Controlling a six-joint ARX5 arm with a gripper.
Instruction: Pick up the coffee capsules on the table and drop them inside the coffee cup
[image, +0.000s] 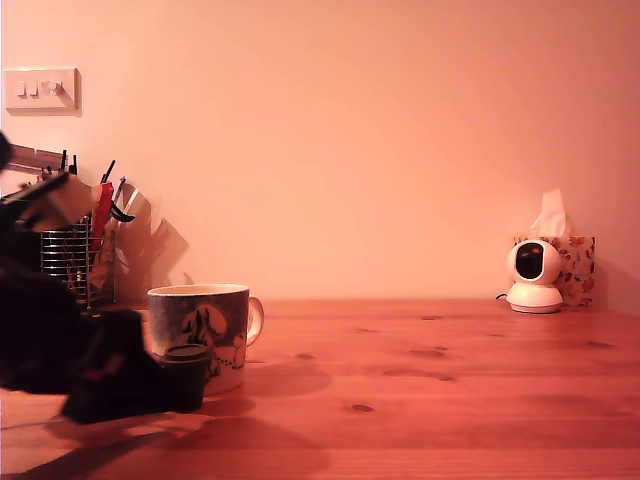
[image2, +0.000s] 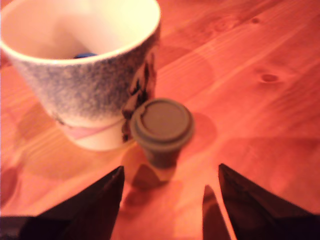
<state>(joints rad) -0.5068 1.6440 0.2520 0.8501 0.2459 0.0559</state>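
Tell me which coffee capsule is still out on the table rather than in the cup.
The near-black capsule, standing upright beside the coffee cup ahead of the open gripper. The other shows only as a blue sliver inside the cup.

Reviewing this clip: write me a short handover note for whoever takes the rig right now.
End effector: open, empty, low over the table, fingers either side of the approach to the dark capsule.
Dark capsule: upright on the table, right beside the mug; touching or not, cannot tell.
Done: something blue already lies inside the mug, probably the other capsule.
Left: close on the dark capsule, lift, drop it in the mug.
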